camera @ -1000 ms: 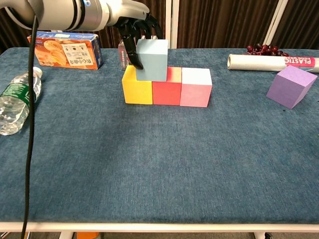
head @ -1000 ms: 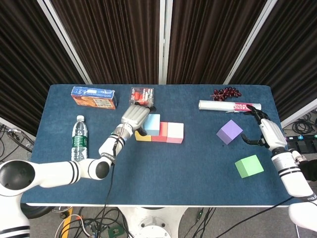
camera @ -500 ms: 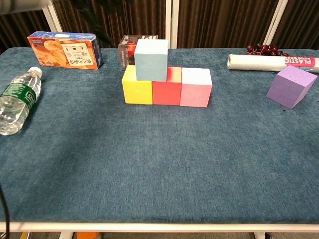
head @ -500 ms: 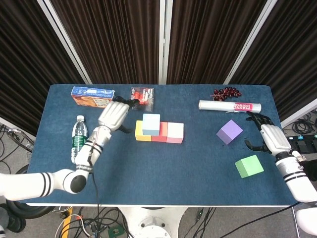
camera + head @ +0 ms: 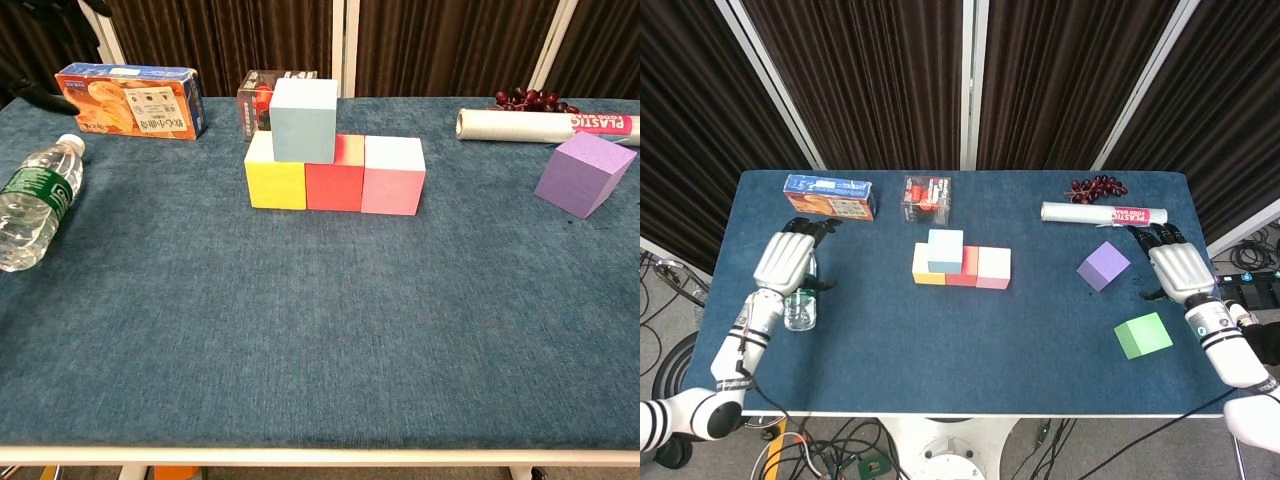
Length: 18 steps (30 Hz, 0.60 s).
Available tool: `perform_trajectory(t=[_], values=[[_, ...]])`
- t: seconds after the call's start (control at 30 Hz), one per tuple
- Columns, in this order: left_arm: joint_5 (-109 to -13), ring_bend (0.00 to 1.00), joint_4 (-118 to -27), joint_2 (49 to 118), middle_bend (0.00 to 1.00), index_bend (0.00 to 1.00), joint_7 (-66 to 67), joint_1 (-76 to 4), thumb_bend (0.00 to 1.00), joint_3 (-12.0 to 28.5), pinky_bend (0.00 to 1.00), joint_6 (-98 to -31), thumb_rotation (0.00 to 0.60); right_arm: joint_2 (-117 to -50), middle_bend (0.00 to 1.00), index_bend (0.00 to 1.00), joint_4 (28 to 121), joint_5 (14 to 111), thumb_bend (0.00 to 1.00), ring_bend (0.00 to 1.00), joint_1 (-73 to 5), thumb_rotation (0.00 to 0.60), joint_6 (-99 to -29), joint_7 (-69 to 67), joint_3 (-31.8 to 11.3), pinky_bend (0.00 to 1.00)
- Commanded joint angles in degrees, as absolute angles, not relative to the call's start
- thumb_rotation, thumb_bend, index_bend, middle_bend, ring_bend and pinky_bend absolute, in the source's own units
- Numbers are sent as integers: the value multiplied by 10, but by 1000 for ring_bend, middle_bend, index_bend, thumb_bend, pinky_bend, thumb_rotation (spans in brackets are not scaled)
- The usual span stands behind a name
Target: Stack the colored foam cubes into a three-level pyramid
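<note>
Both the left hand (image 5: 786, 263) and right hand (image 5: 1177, 270) hovered with fingers spread and empty, the light-blue cube (image 5: 303, 120) straddling the yellow cube (image 5: 274, 176) and red cube (image 5: 334, 178) as second-level support.

The left hand (image 5: 785, 262) is covering part of the clear plastic water bottle (image 5: 800, 310); the bottle's label is possibly hidden in the head view.

Left hand (image 5: 786, 262) lower left of head view, fingers spread, holding nothing. Right hand (image 5: 1176, 270) lower right, fingers apart, likewise unladen.
</note>
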<state>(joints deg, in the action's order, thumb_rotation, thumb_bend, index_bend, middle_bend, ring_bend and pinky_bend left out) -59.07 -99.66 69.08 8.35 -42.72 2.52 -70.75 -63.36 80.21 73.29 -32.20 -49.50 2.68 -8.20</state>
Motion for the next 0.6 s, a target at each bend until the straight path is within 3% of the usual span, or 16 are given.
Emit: perform_trajectory(t=[0.03, 0.6], values=[[-599, 256, -1000, 684, 250, 174, 68, -416, 56, 30, 159, -701, 600, -678, 152, 0, 748, 726, 0, 0, -348, 600, -473, 66, -76, 0], [-602, 256, -1000, 678, 250, 174, 37, -386, 56, 75, 159, -663, 600, -806, 133, 0, 561, 841, 25, 0, -394, 600, -465, -54, -32, 0]])
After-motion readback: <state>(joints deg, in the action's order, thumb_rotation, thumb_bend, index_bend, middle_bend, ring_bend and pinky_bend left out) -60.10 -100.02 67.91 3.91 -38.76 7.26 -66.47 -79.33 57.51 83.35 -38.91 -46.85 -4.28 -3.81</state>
